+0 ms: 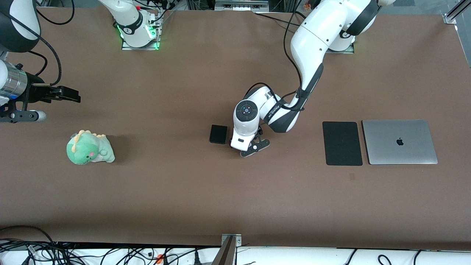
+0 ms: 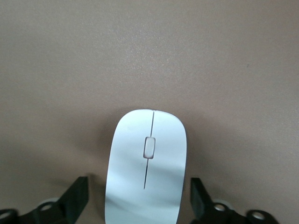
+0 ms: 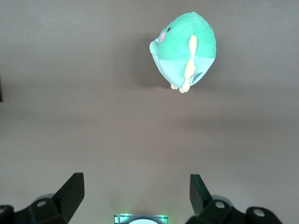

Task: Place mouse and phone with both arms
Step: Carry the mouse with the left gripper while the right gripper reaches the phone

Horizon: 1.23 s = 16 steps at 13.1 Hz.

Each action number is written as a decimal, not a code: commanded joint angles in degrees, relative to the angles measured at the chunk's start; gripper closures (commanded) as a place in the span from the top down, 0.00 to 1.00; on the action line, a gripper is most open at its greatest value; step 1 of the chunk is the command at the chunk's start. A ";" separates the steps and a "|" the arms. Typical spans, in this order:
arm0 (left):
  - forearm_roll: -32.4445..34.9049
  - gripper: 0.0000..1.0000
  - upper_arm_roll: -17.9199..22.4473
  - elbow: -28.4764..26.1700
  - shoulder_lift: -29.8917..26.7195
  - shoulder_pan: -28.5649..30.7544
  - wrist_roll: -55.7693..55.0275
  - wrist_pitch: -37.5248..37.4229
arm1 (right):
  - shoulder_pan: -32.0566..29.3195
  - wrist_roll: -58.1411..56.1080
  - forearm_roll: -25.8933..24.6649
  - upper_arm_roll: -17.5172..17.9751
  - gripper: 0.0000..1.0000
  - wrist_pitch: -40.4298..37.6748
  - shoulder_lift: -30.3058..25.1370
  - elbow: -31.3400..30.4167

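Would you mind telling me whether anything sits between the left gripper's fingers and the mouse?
Nothing visible does. In the left wrist view the mouse lies on bare table between the open fingers of the left gripper, a clear gap on each side. The phone lies apart, beside that gripper.

my right gripper [image 3: 135,196] hangs with fingers [image 3: 70,191] spread wide over bare table [image 3: 93,130], a green plush [image 3: 184,49] lying ahead.

Even, bright overhead light, soft shadow beside the plush dinosaur [image 1: 90,148], slightly soft wrist views.
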 commanded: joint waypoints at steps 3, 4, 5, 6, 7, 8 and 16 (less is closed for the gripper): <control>1.61 0.55 0.65 2.06 0.61 -0.50 -0.87 -0.48 | 0.08 0.89 -0.44 0.19 1.00 -0.13 0.02 0.38; 1.61 0.54 0.74 2.06 0.34 -0.24 -0.78 -0.74 | 0.08 0.89 -0.44 0.19 1.00 0.05 0.11 0.38; 1.78 0.52 0.74 2.06 -0.09 -0.06 -0.70 -1.09 | 0.26 0.98 -0.44 0.19 1.00 0.57 0.11 0.30; 1.87 0.52 1.17 2.06 -0.79 0.38 -0.26 -1.18 | 1.39 2.29 -0.35 0.28 1.00 0.84 0.20 0.30; 1.79 0.52 1.70 2.06 -2.02 0.90 1.05 -2.66 | 2.44 4.82 -0.35 0.28 1.00 1.62 0.81 0.38; 1.79 0.53 2.14 2.15 -3.25 2.56 3.15 -5.72 | 4.54 7.81 -0.26 0.28 1.00 2.67 1.07 0.38; 1.96 0.53 2.14 -12.14 -21.07 23.30 32.66 -13.14 | 21.69 31.27 0.44 0.28 1.00 20.06 9.50 0.56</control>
